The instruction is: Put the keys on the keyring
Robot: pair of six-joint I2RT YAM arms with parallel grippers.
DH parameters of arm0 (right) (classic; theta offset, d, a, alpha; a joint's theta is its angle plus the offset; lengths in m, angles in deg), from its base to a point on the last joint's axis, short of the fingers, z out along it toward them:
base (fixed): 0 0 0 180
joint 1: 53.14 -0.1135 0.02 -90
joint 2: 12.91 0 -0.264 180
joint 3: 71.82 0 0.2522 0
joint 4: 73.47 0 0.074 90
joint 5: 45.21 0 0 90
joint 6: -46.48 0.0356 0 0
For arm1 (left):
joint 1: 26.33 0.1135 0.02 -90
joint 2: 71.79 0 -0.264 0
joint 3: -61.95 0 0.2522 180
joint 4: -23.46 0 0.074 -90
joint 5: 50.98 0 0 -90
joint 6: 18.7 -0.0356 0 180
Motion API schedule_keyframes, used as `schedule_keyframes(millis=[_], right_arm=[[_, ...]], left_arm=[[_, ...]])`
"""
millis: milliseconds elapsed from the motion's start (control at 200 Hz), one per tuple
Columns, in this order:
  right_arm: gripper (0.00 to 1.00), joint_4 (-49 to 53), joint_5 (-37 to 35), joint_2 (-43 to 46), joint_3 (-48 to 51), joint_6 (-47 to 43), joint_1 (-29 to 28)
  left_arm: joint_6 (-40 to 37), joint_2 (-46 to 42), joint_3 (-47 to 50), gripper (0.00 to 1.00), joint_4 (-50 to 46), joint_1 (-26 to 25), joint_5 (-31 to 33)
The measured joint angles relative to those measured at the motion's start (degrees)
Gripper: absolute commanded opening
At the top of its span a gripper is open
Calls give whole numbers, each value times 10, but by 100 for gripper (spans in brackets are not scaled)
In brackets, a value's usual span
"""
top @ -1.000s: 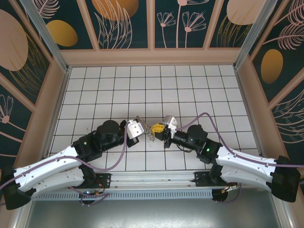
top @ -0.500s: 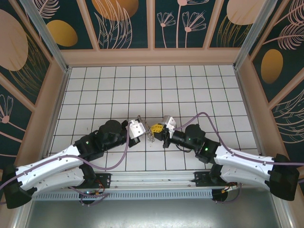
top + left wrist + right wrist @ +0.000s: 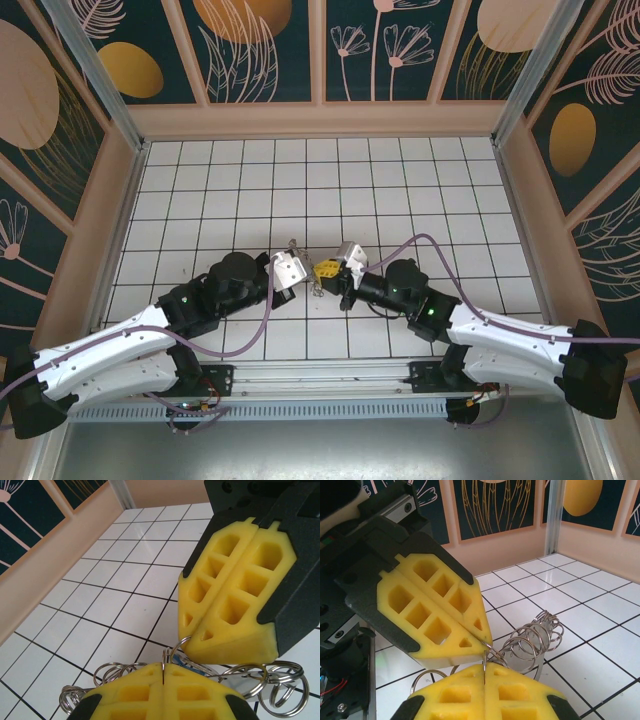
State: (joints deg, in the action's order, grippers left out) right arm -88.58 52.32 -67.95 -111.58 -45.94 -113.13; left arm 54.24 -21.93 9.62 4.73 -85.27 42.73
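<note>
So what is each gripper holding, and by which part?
Both hold the ring bunch: left gripper and right gripper each pinch a thin wire loop of it at their fingertips, tip to tip.

The tabletop [image 3: 420, 180] is a flat field of white square tiles with thin dark joints, hemmed on the left, far and right sides by a low peach-coloured wall [image 3: 320, 120], with a metal rail [image 3: 320, 375] along the near edge. Above its front middle hangs the keyring [image 3: 532, 641], a tangle of silver wire loops; the loops are clear of the tiles.
</note>
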Motion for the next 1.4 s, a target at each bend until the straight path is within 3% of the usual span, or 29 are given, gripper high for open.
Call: schedule_keyframes(millis=[1401], right_arm=[[0,26,26,-18,-20,45,28]], left_arm=[[-9,3,0,0,1,-14,28]])
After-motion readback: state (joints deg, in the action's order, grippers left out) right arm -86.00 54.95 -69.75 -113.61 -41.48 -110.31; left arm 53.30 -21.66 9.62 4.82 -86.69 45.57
